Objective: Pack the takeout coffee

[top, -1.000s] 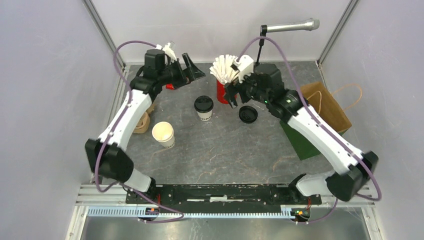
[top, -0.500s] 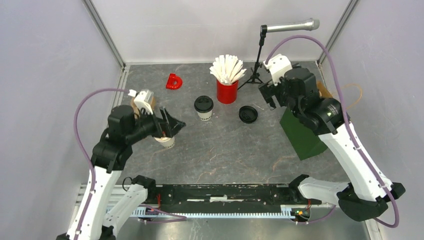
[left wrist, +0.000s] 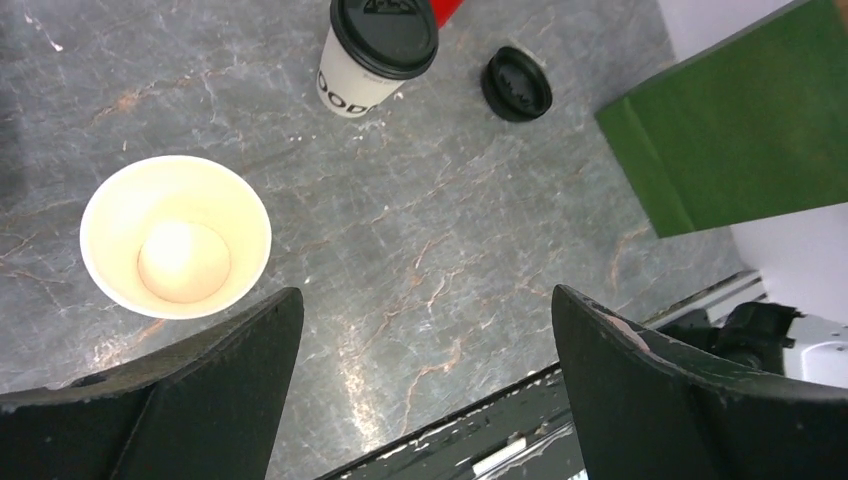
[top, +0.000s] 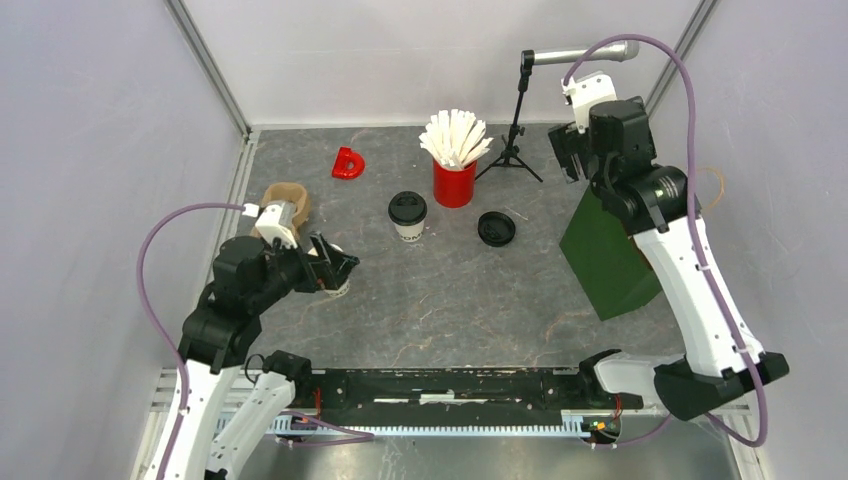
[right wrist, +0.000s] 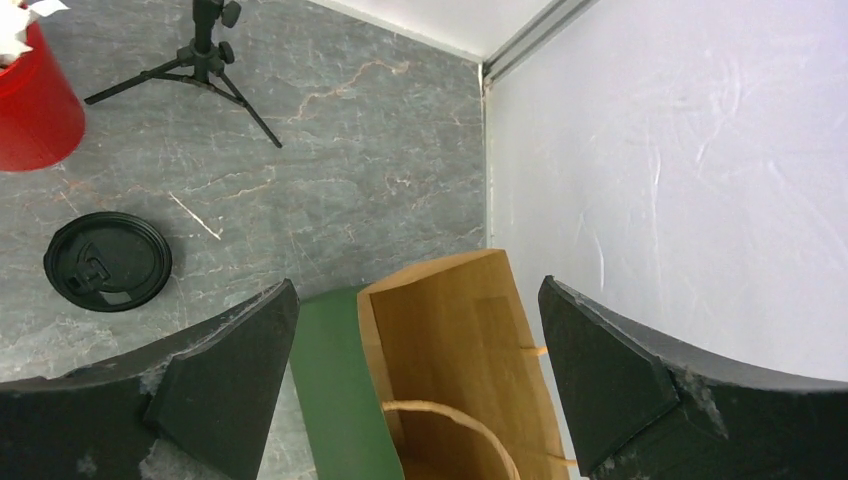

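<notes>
One takeout coffee cup (top: 407, 215) stands capped with its black lid mid-table, also at the top of the left wrist view (left wrist: 375, 50). The other white cup (left wrist: 175, 237) stands open and empty, cream inside, and is partly hidden under my left gripper in the top view (top: 338, 289). Its loose black lid (top: 496, 228) lies flat to the right of the capped cup (right wrist: 108, 261). My left gripper (left wrist: 425, 295) hovers open just beside the open cup, holding nothing. My right gripper (right wrist: 417, 285) hangs open above the mouth of the paper bag (right wrist: 450, 350), empty.
The bag is green outside (top: 600, 255) and brown inside, against the right wall. A red cup of white sticks (top: 453, 180) and a microphone tripod (top: 517, 140) stand at the back. A red D-shaped piece (top: 348, 163) and a brown pulp carrier (top: 285, 200) lie back left.
My left arm swung from the back left down to the open cup. My right arm left the loose lid and moved to the back right, over the bag. Both grippers stayed open.
</notes>
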